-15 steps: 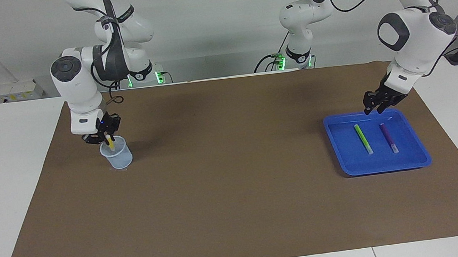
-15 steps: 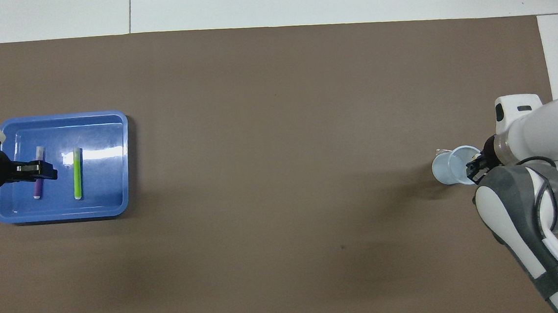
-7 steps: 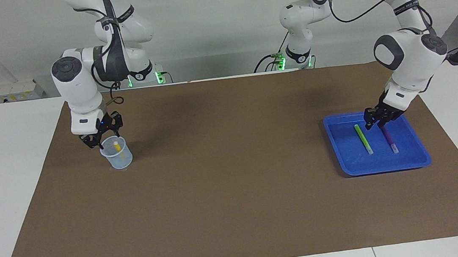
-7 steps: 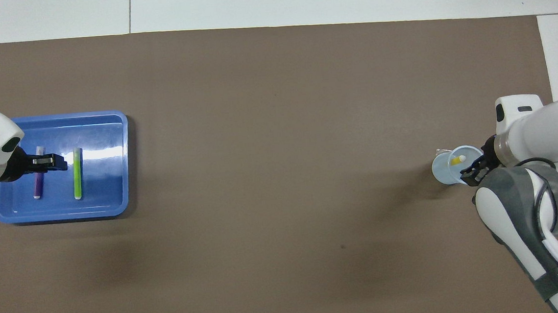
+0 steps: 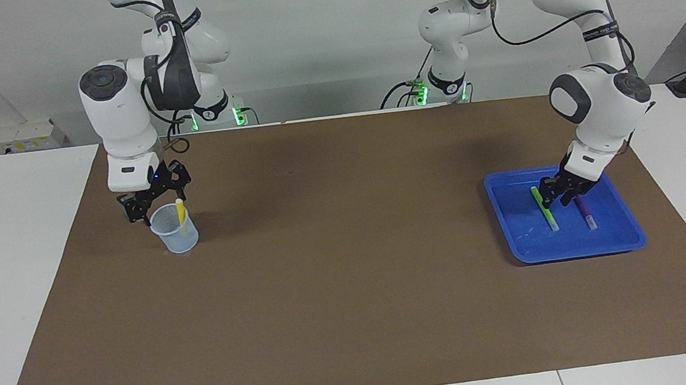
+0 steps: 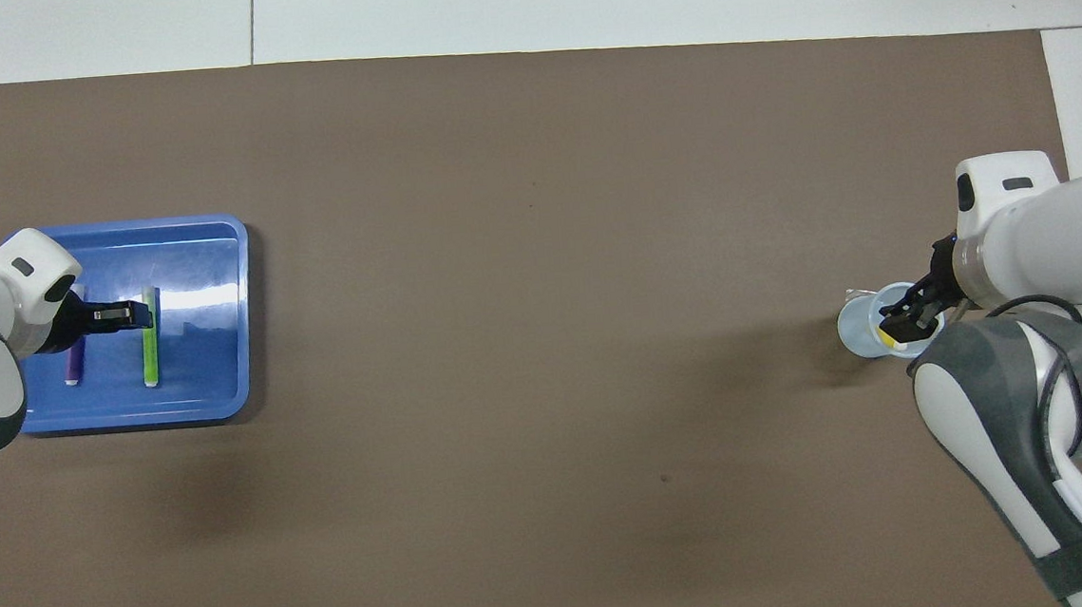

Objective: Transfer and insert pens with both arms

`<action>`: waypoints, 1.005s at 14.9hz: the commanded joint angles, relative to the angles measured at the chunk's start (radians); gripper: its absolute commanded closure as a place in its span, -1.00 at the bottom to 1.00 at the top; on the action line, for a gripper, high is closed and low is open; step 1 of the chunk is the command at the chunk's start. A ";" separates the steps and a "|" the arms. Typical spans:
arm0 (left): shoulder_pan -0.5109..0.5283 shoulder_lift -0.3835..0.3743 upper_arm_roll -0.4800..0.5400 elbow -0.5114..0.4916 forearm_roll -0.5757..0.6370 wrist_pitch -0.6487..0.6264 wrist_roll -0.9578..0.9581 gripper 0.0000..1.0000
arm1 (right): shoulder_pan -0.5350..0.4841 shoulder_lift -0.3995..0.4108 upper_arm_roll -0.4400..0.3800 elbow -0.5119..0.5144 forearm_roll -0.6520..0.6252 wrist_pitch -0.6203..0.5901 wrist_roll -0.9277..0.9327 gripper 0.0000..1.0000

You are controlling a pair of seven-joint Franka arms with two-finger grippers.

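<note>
Item 1: left gripper (image 5: 557, 198). Low inside the blue tray (image 5: 622, 245), over the lime green pen (image 5: 546, 211) near the end of that pen farther from the robots. Its fingers stand partly apart; whether they touch the pen cannot be told.

Item 2: lime green pen. Lies flat on the tray floor, lengthwise toward and away from the robots, pale end farther from them.

Item 3: purple pen (image 5: 585, 212). Lies flat in the same tray, beside the green one and roughly parallel to it, toward the left arm's end of the table; its middle is hidden under the left arm's wrist.

Item 4: blue tray. Rests on the brown mat (image 5: 353, 293) at the left arm's end of the table.

Item 5: right gripper (image 5: 153, 203). Over the clear cup (image 5: 175, 230), fingers spread wide, gripping nothing.

Item 6: yellow pen (image 5: 180, 211). Stands in the clear cup, leaning on its rim, pale end up and showing above the rim, just beside the right gripper's fingers and free of them.

Item 7: clear cup. Upright on the brown mat at the right arm's end of the table, well apart from the tray.
</note>
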 commanded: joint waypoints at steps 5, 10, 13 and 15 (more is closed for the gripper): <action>-0.001 0.036 -0.002 -0.041 0.018 0.112 0.002 -0.08 | 0.079 0.001 0.014 0.069 0.231 -0.014 0.069 -1.00; -0.002 0.050 -0.002 -0.067 0.018 0.166 0.002 0.17 | 0.238 0.027 0.014 0.138 0.320 0.003 0.427 -1.00; -0.004 0.049 -0.002 -0.067 0.018 0.163 -0.001 1.00 | 0.280 0.033 0.014 0.146 0.491 0.050 0.553 -1.00; -0.004 0.049 -0.002 -0.062 0.018 0.151 -0.023 1.00 | 0.295 0.040 0.014 0.148 0.577 0.091 0.617 -1.00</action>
